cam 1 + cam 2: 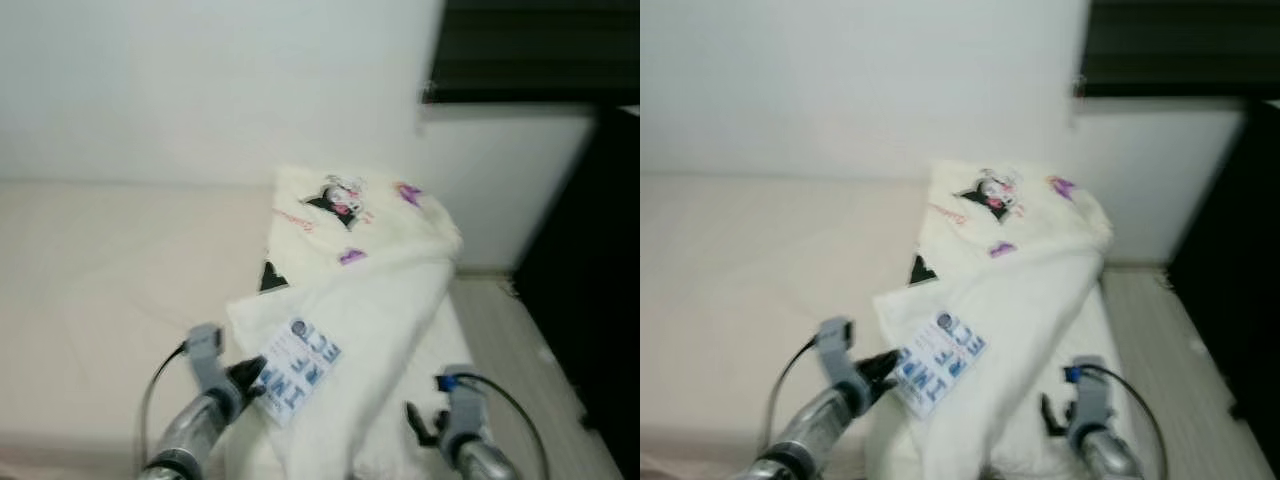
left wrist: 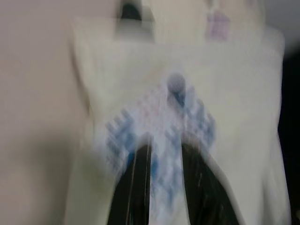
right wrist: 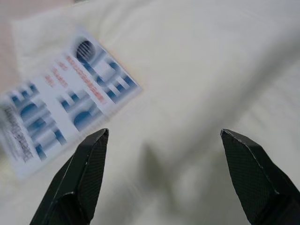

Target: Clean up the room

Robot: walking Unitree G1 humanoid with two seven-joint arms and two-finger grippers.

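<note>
A cream blanket [image 1: 370,300] lies rumpled along the bed's [image 1: 100,270] right edge. The left claw [image 1: 252,375] hovers by a blue-printed card on the blanket, likely to pick it up. The right claw [image 3: 161,173] hovers spread apart just above the fabric.

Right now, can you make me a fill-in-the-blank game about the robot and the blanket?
1. The left end effector hovers by a white card with ____ letters.
2. The card lies on a cream ____.
3. The right end effector hovers over the blanket with its fingers ____.
4. The far end of the blanket shows a small ____ picture.

Missing words: blue; blanket; open; cartoon
</note>
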